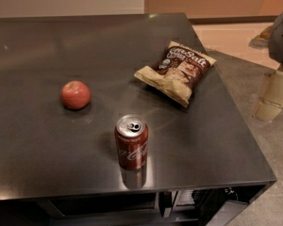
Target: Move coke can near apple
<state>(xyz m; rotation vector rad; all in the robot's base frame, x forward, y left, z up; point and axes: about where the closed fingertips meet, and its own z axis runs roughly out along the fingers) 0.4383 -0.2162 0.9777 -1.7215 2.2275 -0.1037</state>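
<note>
The coke can [131, 142] stands upright on the dark table [47, 46], near the front edge and a little right of the middle. Its silver top with the pull tab faces up. The apple [76, 94], round and red with a paler patch on top, lies to the can's left and further back, about two can-widths away. My gripper [273, 95] shows as a grey and cream shape at the right edge of the view, off the table's right side, well apart from the can and holding nothing.
A brown-and-tan chip bag [179, 71] lies flat on the table, behind and to the right of the can. The table's right edge [236, 112] runs close to the gripper. Beyond it is grey floor [254, 79].
</note>
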